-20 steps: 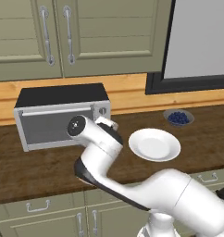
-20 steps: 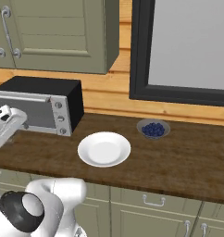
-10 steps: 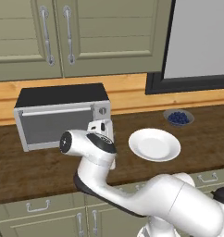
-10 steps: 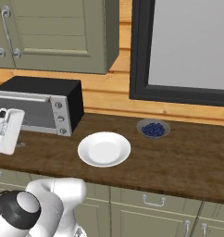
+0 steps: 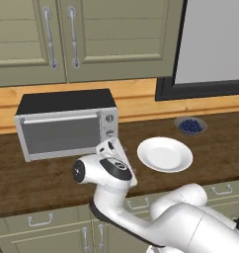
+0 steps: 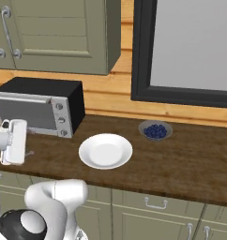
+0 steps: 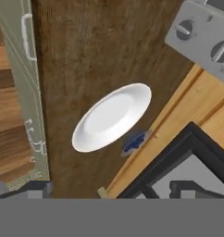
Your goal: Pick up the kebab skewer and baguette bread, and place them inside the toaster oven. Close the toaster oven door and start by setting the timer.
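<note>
Toaster oven point(image 5: 67, 126) sits on the wooden tabletop point(image 5: 37, 178) against the back wall, its door point(image 5: 59, 134) shut upright, glass window facing out, three knobs stacked on the right panel point(image 5: 109, 126). The robot hand point(image 6: 14, 141) hangs over the tabletop just in front of the oven's knob end, not touching it; jaws stand wide apart with nothing between them. In the hand view two oven knobs point(image 7: 202, 39) sit at the upper right. A white plate point(image 5: 164, 153) lies flat on the tabletop beside the jaws, on the side away from the oven, apart from them, nothing on it. Beyond the plate, farther from the jaws and near the back wall, a small grey bowl of blueberries point(image 6: 155, 131). Closed green cabinet doors point(image 5: 67, 37) hang above the oven.
</note>
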{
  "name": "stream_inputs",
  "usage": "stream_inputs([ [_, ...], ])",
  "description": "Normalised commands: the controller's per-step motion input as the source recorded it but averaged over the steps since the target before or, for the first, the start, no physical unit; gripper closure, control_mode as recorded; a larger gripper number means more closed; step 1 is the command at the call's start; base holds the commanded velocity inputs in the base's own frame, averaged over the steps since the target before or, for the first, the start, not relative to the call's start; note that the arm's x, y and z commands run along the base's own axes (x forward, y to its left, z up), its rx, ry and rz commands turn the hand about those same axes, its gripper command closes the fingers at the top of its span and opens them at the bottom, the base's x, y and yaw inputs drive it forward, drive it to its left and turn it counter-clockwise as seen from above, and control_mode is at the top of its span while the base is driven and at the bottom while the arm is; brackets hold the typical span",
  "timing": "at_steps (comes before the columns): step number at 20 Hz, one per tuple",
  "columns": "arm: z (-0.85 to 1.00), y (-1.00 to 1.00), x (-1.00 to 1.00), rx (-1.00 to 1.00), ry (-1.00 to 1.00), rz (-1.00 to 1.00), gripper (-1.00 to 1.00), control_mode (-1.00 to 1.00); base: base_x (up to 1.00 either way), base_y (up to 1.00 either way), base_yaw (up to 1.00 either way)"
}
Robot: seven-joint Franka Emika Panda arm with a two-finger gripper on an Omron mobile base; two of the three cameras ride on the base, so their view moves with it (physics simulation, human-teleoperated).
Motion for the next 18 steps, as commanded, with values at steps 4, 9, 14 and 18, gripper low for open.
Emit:
stream_inputs([
  [4,0.00,-0.26,-0.02,-0.17,0.01,0.12,-1.00,-1.00,0.00,0.00,0.00],
  [9,0.00,-0.12,0.00,-0.24,0.04,0.12,-1.00,-1.00,0.00,0.00,0.00],
  [14,0.00,-0.01,0.14,-0.30,0.38,0.13,-1.00,-1.00,0.00,0.00,0.00],
  [18,0.00,-0.01,0.16,-0.20,0.36,0.12,-1.00,-1.00,0.00,0.00,0.00],
])
